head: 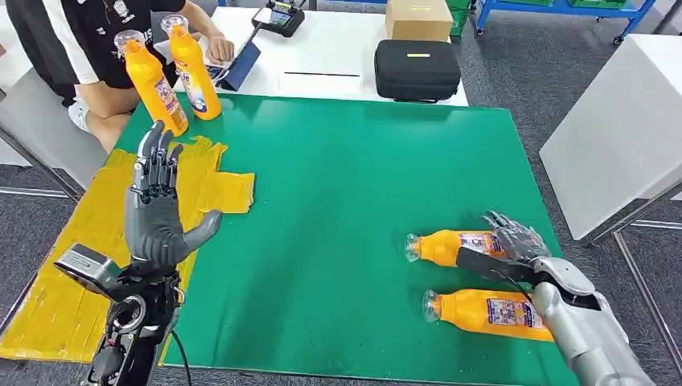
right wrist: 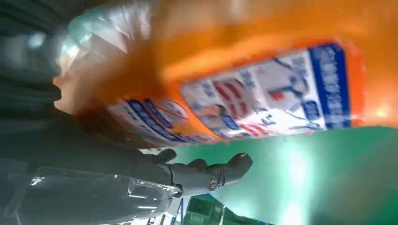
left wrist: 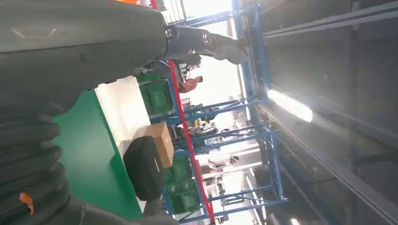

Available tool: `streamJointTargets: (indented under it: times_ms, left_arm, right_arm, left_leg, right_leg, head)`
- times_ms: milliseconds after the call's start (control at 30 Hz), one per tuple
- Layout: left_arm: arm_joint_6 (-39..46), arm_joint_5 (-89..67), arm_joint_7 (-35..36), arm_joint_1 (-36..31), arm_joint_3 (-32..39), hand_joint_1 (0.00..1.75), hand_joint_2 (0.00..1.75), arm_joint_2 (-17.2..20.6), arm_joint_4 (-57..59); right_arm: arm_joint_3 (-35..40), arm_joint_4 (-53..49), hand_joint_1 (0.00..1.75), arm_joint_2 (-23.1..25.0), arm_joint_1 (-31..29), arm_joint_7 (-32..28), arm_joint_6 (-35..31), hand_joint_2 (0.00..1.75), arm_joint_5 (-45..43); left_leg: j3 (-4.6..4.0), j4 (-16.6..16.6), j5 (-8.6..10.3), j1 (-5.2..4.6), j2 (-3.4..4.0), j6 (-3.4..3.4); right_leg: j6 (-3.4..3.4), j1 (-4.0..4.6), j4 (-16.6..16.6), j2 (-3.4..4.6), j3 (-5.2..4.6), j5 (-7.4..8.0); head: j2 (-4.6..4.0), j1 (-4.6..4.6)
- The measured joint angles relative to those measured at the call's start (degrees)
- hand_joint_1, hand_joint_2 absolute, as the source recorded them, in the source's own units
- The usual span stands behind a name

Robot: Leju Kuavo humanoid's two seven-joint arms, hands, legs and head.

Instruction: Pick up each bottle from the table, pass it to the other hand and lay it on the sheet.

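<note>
Closest to the lens, in the right wrist view, an orange bottle [right wrist: 263, 89] with a blue, red and white label lies against the right hand [right wrist: 94, 154], one dark finger [right wrist: 211, 173] reaching under it above the green mat [right wrist: 305, 168]. From the head view, that right hand [head: 515, 241] sits over the label end of the farther lying bottle [head: 446, 245]; whether the fingers have closed on it I cannot tell. Just beside it, nearer the robot, a second lying bottle [head: 486, 312] rests close to the mat's near right corner. Both lie with their long axes across the table, clear caps pointing toward the mat's middle.

Raised over the yellow sheet [head: 96, 241], the left hand [head: 157, 205] is wide and holds nothing, fingers straight and thumb out to the side. Two more orange bottles [head: 173, 72] stand upright at the far left corner, close together, beside the sheet's far edge.

Between the two hands the green mat [head: 346, 201] offers broad open room. Beyond its far edge a white table [head: 338, 40] carries a black case [head: 417, 71] and a cardboard box [head: 418, 18]; a seated person [head: 88, 48] is at the far left. Another white table [head: 619, 121] stands to the right, over grey floor [head: 515, 56].
</note>
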Motion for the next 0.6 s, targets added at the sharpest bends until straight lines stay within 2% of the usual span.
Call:
streamJointTargets:
  times_ms: [433, 467, 500, 533, 567, 600]
  left_arm:
    - [0.17, -0.02, 0.00, 0.00, 0.31, 0.00, 1.75, 0.00, 0.76]
    - [0.18, -0.02, 0.00, 0.00, 0.31, 0.00, 1.75, -0.02, 0.79]
    - [0.17, -0.02, 0.00, 0.01, 0.31, 0.00, 1.75, -0.02, 0.79]
    - [0.17, -0.02, 0.00, 0.01, 0.33, 0.00, 1.75, -0.02, 0.79]
    - [0.17, -0.02, 0.00, 0.01, 0.33, 0.00, 1.75, -0.02, 0.79]
    - [0.17, -0.04, 0.00, 0.00, 0.33, 0.00, 1.75, -0.02, 0.81]
  right_arm:
    - [1.46, 5.00, 0.02, 1.22, -3.39, -0.13, -0.61, 1.75, 0.50]
    - [1.51, 5.13, 0.16, 1.25, -3.46, -0.11, -0.70, 1.75, 0.50]
    - [1.55, 5.31, 0.40, 1.29, -3.53, -0.02, -0.85, 1.75, 0.52]
    - [1.57, 5.55, 0.52, 1.38, -3.68, 0.00, -1.05, 1.75, 0.52]
    - [1.62, 5.72, 0.31, 1.49, -3.78, 0.04, -1.11, 1.75, 0.57]
    - [1.66, 5.90, 0.54, 1.55, -3.85, 0.04, -1.20, 1.75, 0.61]
  left_leg:
    - [0.05, 0.00, 0.01, 0.00, 0.01, 0.00]
    - [0.05, 0.00, 0.00, 0.00, 0.01, 0.00]
    - [0.05, 0.00, 0.01, 0.00, 0.01, 0.00]
    - [0.05, 0.00, 0.01, 0.00, 0.01, 0.00]
    - [0.06, 0.00, 0.00, 0.00, 0.01, 0.00]
    - [0.07, 0.00, 0.00, 0.01, 0.01, 0.00]
  right_leg:
    - [0.01, 0.00, 0.00, 0.01, 0.03, 0.01]
    - [0.00, 0.00, 0.00, 0.01, 0.04, 0.01]
    - [0.00, 0.00, 0.00, 0.01, 0.04, 0.01]
    - [0.00, 0.01, 0.00, 0.01, 0.04, 0.01]
    - [0.00, 0.01, 0.00, 0.01, 0.04, 0.01]
    - [0.00, 0.01, 0.00, 0.01, 0.04, 0.01]
  head:
    - [0.00, -0.02]
    - [0.00, 0.00]
    - [0.00, 0.00]
    - [0.00, 0.00]
    - [0.00, 0.00]
    - [0.00, 0.00]
